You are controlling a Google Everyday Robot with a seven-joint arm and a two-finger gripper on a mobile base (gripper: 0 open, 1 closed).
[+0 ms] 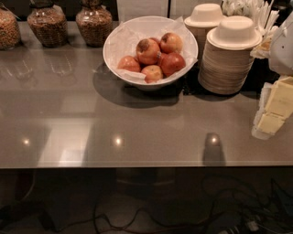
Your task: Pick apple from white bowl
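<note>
The white bowl (111, 43), wide and lined with crinkled white paper, stands at the back middle of the grey counter. It holds several apples. The apple (148, 50) is the largest, red-orange with a dark brownish patch near its top, and sits on top at the centre of the pile. A smaller yellowish-red apple (170, 42) lies behind it and a deep-red one (173, 63) to its right. My gripper (274, 109), cream-yellow under a white arm part (282, 45), is at the right edge of the view, well above the counter, well to the right of the bowl and apart from it.
Two stacks of beige disposable bowls (227, 59) stand right of the white bowl, between it and my gripper. Glass jars of grain (93, 23) line the back left. White utensils (256, 13) stand at the back right. The counter's front edge (137, 165) runs across, with cables on the floor below.
</note>
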